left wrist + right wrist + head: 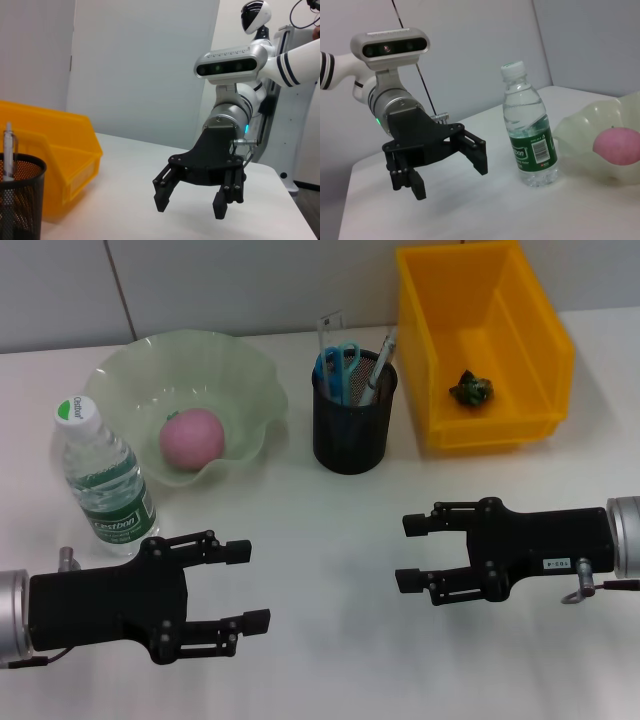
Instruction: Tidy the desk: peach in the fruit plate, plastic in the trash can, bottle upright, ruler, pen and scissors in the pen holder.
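A pink round peach (pixel 191 437) lies in the pale green wavy-rimmed glass fruit plate (pixel 245 375), and a clear plastic water bottle with a green label (pixel 105 481) stands upright just beside that plate on the white counter (pixel 330 570). Blue-handled scissors (pixel 340 365), a clear ruler (pixel 330 332) and a pen (pixel 382 360) stand in the black mesh pen holder (pixel 350 435). A crumpled green plastic scrap (pixel 471 390) sits inside the yellow bin-shaped trash can (pixel 540 350). The left pincer (pixel 245 585) and right pincer (pixel 412 552) hover low over the counter, both with fingers apart and holding nothing
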Available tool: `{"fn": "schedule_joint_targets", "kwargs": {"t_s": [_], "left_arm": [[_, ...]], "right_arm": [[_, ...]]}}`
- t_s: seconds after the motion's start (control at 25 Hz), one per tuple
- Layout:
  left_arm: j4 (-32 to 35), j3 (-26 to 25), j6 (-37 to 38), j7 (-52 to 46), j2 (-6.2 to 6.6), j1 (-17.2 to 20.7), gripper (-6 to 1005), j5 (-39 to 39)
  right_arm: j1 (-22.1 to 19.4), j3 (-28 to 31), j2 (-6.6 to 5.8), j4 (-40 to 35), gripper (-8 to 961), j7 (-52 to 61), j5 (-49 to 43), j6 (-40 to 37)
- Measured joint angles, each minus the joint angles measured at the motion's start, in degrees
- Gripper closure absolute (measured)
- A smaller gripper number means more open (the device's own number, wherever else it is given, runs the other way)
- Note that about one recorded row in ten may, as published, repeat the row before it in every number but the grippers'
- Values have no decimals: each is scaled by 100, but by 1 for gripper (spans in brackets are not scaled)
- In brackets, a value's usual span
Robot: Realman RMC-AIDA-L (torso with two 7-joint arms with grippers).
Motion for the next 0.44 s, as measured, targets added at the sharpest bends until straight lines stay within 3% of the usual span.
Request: {"fn": "schedule_joint_targets", "kwargs": {"t_s": [0.44], "left_arm": [[-8, 0, -26, -57, -6, 20, 214, -1]], "right_arm": [[-34, 0, 0, -3, 179, 11, -13, -47]]}}
